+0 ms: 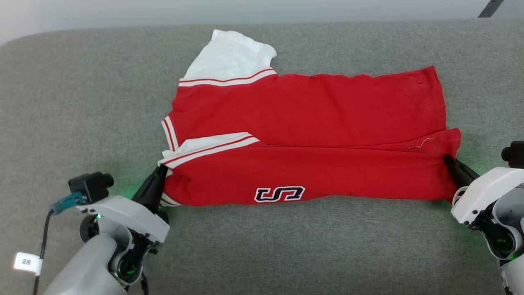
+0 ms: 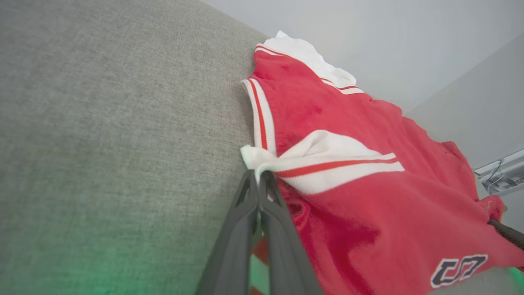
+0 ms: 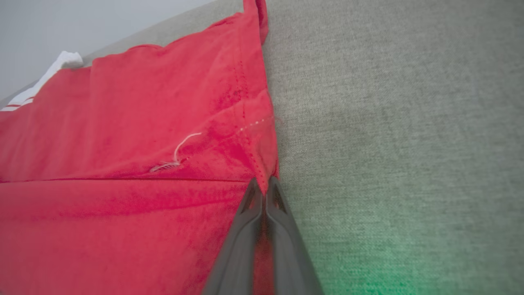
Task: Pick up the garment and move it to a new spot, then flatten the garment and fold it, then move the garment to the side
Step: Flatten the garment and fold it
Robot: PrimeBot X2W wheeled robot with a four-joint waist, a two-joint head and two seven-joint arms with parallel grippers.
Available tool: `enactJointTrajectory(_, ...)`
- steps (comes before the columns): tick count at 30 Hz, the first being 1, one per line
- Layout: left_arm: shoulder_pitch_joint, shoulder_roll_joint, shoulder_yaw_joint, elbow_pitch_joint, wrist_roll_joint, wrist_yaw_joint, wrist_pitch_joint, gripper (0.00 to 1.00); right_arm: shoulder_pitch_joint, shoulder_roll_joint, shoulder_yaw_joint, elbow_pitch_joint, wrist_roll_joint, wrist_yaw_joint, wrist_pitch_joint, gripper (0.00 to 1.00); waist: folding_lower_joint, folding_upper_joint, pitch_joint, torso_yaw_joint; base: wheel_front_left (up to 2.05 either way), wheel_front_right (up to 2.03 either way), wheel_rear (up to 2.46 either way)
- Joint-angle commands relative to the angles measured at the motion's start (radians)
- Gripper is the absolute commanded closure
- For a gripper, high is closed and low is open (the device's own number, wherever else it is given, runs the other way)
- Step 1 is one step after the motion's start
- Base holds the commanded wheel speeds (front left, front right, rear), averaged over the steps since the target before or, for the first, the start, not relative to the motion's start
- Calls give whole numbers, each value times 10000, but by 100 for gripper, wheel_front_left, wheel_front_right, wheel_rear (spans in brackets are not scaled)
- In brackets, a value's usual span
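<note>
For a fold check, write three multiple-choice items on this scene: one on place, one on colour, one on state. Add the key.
1. The left gripper grips the shirt at: A. the hem end; B. the sleeve end; C. the lettering.
2. The far sleeve is: A. white; B. black; C. blue.
3. The right gripper is: A. wide open; B. shut on the shirt; C. shut on nothing.
Key: 1 B, its tips pinch white cloth beside the striped trim. 2 A, it lies white on the grey surface. 3 B, the red hem corner is pinched between closed fingers.
</note>
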Motion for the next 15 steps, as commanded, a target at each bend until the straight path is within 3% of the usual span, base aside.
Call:
enactJointTrajectory(1,-70,109,-100,174,139,25,-3,69,-42,-57,142,121,-13,-15,-121,100,-1,0,-17,-22,0,0,0)
enactJointTrajectory(2,-135,177,-152,235,269,25,-2,40,-65,-75,265,170,-12,-15,-222,87,-1,0,-54,-33,0,0,0)
enactJointTrajectory(3,-189,239,-143,262,418,25,-9,0,-95,-95,367,207,6,-15,-339,64,-1,0,-100,-43,0,0,0)
enactJointTrajectory(5,-272,395,-99,251,755,25,-14,0,-139,-136,478,259,72,-15,-573,6,-1,0,-222,-57,0,0,0)
enactJointTrajectory(6,-308,467,-56,196,918,25,-17,0,-130,-177,529,273,80,-15,-668,0,-1,0,-300,-54,0,0,0)
enactJointTrajectory(12,-407,1154,173,-159,2167,20,-16,0,156,-289,490,119,173,-13,-1100,0,-1,0,-793,-19,0,0,0)
enactJointTrajectory(15,-596,1574,-11,-267,2412,113,497,0,306,-363,366,-119,157,-15,-1155,0,-1,0,-982,-12,0,0,0)
